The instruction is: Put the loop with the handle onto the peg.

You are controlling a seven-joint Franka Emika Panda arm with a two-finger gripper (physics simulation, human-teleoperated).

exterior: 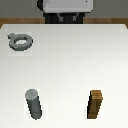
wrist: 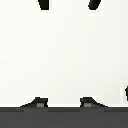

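Observation:
The loop with the handle (exterior: 20, 41) is a flat grey ring lying on the white table at the far part of the exterior view's left, with its stub handle pointing to the far left. The peg (exterior: 33, 104) is an upright grey cylinder near the front on the left. My gripper (wrist: 69, 4) shows in the wrist view as two dark fingertips (wrist: 45, 4) spread wide with nothing between them, high above bare table. A bit of the loop at the right edge and a bit of the peg at the top edge can be made out in the wrist view. The arm (exterior: 67, 9) is at the table's far edge, well away from both.
A brown rectangular wooden block (exterior: 96, 104) stands near the front at the exterior view's right, level with the peg. The white table (exterior: 70, 65) spans the view. A dark band (wrist: 64, 117) of my gripper fills one edge of the wrist view.

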